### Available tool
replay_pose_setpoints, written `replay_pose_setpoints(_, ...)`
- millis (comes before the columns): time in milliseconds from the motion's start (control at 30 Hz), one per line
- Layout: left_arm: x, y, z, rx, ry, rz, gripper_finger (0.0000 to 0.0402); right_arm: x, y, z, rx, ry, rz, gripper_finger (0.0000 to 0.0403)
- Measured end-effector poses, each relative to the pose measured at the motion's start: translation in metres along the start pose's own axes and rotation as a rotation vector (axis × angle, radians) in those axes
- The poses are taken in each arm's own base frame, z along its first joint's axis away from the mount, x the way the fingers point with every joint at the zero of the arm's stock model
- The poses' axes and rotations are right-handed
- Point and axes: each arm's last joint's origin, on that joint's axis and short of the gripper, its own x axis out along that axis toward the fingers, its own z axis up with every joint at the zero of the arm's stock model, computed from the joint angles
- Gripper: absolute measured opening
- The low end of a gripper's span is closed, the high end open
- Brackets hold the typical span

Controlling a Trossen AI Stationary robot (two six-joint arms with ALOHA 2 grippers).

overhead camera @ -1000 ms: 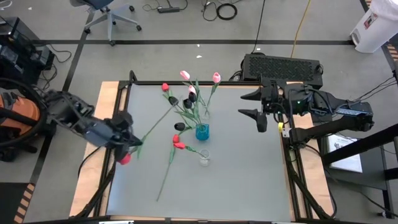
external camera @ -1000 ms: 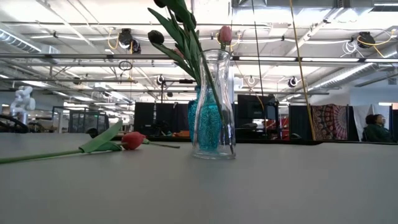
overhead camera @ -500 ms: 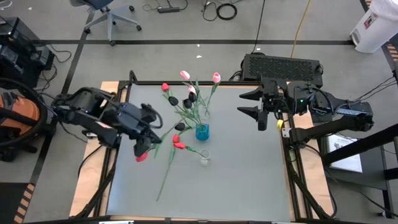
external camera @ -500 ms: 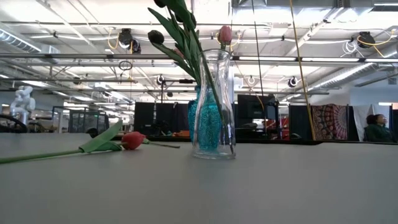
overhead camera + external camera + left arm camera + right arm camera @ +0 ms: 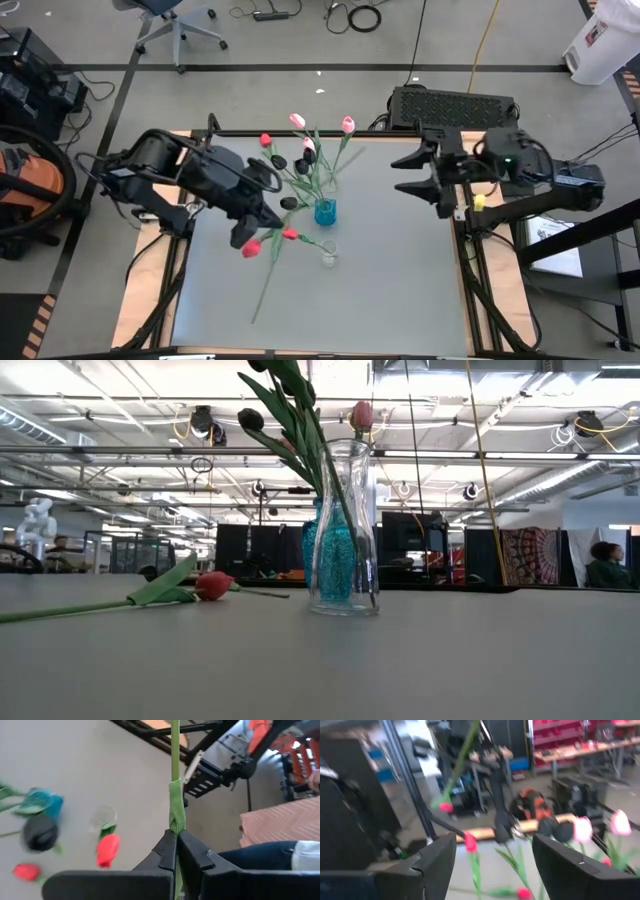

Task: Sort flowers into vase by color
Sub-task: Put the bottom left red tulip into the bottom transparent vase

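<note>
My left gripper has its fingers pinched on a red tulip's stem. From above, I've swung that tulip inward from the table's left edge, near the vases; a handover to my right gripper looks next. My right gripper rises and turns spread wide, right side.

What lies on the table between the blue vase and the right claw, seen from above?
Nothing: in the high view the grey table is bare between the blue vase and the open right claw, which hangs at the table's right edge.
</note>
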Motion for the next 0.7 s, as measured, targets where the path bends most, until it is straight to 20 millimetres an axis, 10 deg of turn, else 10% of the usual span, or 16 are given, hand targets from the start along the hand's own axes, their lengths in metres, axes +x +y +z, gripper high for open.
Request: replay_pose_setpoints(700, 0.031, -0.015, 0.031, -0.015, -0.162, -0.149, 0.0011, 0.005, 0.003, 0.005, 0.336, -0.055, 0.03, 0.0254)
